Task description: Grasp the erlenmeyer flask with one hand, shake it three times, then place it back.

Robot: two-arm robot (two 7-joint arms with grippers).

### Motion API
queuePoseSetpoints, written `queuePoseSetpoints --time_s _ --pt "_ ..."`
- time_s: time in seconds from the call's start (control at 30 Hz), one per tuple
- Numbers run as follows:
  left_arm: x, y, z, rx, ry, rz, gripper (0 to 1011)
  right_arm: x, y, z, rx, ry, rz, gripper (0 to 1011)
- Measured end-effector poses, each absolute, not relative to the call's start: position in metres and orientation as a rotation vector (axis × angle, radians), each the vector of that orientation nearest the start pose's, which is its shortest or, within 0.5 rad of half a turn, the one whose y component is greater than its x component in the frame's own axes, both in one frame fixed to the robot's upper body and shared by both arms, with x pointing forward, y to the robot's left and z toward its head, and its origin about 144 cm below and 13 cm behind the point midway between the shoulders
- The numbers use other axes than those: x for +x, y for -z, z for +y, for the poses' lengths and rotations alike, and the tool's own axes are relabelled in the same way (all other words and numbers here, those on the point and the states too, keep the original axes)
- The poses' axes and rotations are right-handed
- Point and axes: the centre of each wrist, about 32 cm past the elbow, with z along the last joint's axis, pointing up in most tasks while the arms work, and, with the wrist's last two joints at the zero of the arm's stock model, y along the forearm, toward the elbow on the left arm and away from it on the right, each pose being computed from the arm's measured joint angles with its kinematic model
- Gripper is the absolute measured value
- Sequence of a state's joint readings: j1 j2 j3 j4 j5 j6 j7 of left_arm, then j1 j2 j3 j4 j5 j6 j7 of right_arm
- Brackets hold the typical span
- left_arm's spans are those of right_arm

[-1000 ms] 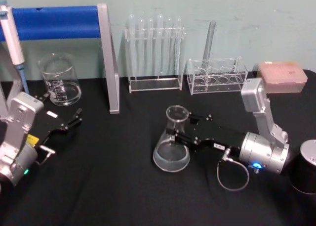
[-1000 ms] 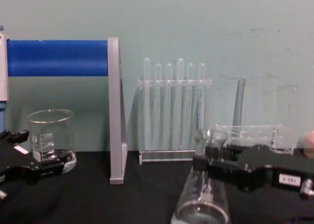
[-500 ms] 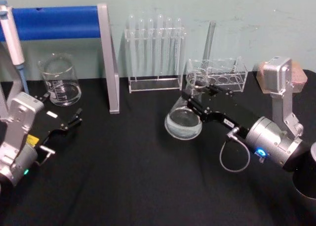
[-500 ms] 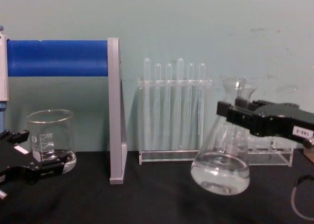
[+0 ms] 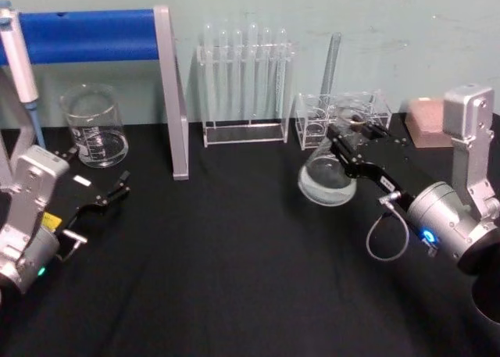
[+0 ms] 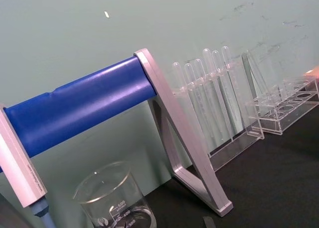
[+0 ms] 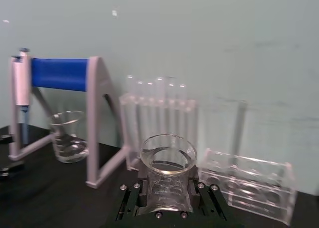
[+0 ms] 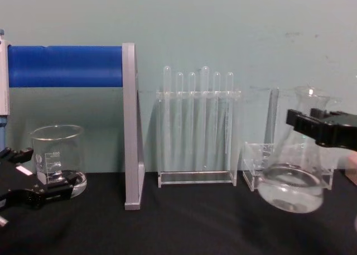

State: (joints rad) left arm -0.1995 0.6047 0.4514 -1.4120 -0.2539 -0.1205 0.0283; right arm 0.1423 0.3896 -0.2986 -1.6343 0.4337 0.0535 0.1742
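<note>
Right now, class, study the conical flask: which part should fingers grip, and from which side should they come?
The narrow neck, just under the flared rim, from the robot's right side. The erlenmeyer flask widens to a broad base, and the rim should stop slipping; the right gripper holds it so.

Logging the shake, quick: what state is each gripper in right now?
Left gripper: open, holding nothing.
Right gripper: closed on the erlenmeyer flask, at its neck.
</note>
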Motion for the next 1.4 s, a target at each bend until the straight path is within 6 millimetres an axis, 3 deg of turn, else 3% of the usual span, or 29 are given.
queuePoseSetpoints --time_s 0.73,1.4 --pt "0.489 -1.14 0.31 0.304 -1.248 -0.285 1001 0.478 -1.191 -0.24 0.001 1.189 -0.007 457" --pt "0.489 -1.14 0.31 0.305 -1.248 -0.285 1001 0.494 -1.189 -0.194 -0.019 0.84 -0.02 457"
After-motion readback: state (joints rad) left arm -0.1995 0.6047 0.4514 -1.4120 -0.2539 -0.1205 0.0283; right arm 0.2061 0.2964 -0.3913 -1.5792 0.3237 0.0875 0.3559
